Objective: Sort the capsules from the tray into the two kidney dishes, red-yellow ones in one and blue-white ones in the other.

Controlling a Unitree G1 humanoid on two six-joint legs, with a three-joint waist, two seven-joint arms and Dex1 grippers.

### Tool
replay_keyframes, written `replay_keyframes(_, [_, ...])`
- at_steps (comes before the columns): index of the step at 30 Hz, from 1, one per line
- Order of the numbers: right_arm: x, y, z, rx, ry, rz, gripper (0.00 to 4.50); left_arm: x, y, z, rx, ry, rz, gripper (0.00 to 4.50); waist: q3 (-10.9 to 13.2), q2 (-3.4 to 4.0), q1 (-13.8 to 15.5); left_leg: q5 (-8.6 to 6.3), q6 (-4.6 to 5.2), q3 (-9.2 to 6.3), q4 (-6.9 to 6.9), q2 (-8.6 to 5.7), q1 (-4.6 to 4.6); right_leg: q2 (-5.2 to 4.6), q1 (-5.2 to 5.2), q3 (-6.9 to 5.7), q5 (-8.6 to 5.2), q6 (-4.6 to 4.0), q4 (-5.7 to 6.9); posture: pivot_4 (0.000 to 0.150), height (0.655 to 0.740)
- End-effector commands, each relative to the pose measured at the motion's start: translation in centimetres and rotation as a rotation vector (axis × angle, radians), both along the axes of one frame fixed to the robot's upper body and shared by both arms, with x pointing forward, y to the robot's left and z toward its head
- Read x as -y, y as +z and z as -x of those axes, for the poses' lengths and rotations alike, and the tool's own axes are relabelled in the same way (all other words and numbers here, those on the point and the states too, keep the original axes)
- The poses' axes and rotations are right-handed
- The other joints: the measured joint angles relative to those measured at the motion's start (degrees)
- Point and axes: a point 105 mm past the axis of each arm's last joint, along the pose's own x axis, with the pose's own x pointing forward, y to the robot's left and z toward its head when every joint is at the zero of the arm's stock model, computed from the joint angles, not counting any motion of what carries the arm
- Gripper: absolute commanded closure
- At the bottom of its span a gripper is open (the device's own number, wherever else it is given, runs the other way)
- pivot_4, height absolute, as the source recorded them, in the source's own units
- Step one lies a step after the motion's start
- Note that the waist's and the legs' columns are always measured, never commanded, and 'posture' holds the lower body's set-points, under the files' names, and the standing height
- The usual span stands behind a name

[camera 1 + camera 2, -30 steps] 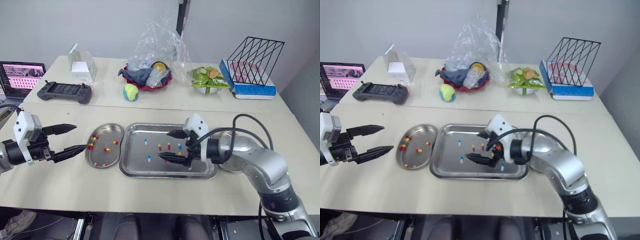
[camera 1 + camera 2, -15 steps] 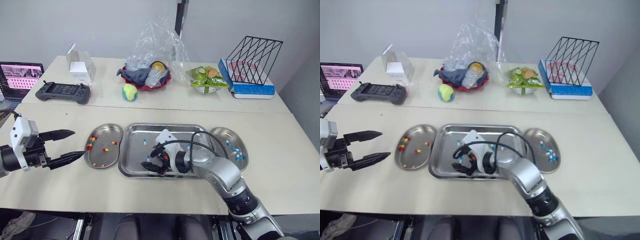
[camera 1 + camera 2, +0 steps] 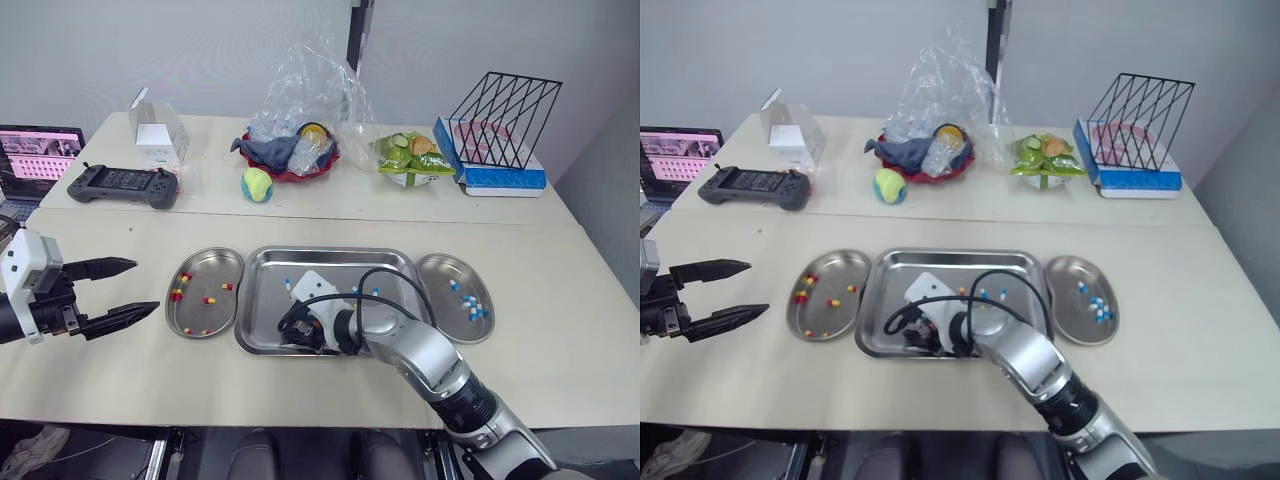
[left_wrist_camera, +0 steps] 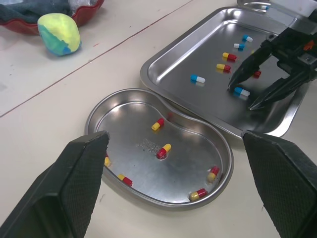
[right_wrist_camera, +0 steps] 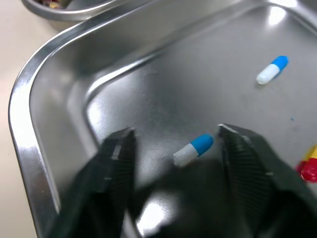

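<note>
Your right end effector (image 5: 174, 130) is down inside the tray (image 3: 330, 252), at the near corner on the side of the red-yellow dish. Its two fingers (image 5: 114, 153) are spread apart, with one blue-white capsule (image 5: 193, 148) lying on the tray floor between them. The capsule sits nearer one finger than the other, with a gap showing on both sides, so nothing is gripped. You cannot tell whether the fingertips touch the tray floor.

A second blue-white capsule (image 5: 272, 69) lies farther in, well clear of the fingers, and a red-yellow capsule (image 5: 309, 166) shows beside one finger. From the left wrist view you can count more loose capsules in the tray: a blue-white one (image 4: 197, 79) toward the middle, two red-yellow ones (image 4: 223, 67) beyond it, and two more blue-white ones (image 4: 239, 46) near the far side.

The left kidney dish (image 3: 220, 262) touches the tray's left edge and holds only red-yellow capsules (image 4: 163, 150), scattered over its floor. The right kidney dish (image 3: 435, 275) sits against the tray's right edge and holds a small cluster of blue-white capsules (image 3: 470, 302).

Your left end effector (image 3: 146, 285) hovers over the bare tabletop (image 3: 120, 380), to the left of the left kidney dish and apart from it. Its fingers are wide open, point toward the dish, and hold nothing.
</note>
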Motion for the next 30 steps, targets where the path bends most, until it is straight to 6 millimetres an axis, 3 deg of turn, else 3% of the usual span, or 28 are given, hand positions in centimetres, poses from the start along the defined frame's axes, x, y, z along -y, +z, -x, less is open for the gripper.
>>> replay_keyframes(1, [0.0,1.0,-0.3,0.037,0.003,-0.004,2.56,0.4,1.7,-0.1,0.055,-0.010,-0.018,0.00,0.00,0.00,0.01,0.00,0.00,0.00,0.00,0.00,0.00,0.00,0.00,0.00,0.00,0.00,0.00,0.150,0.7334])
replay_keyframes(16, [0.7,1.1,-0.6,0.024,-0.023,0.037,2.56,0.8,2.3,-0.3,0.066,-0.002,-0.015,0.00,0.00,0.00,-0.16,0.00,0.00,-0.01,-0.02,0.01,0.01,0.00,0.00,-0.01,-0.01,-0.02,0.00,0.150,0.7334])
replay_keyframes(30, [0.2,1.6,-0.9,0.006,-0.054,0.001,2.56,1.0,2.8,0.1,0.081,0.005,-0.006,0.00,0.00,0.00,-0.33,0.00,0.00,-0.02,-0.04,0.01,0.01,0.01,-0.01,-0.02,-0.02,-0.04,0.00,0.150,0.7334])
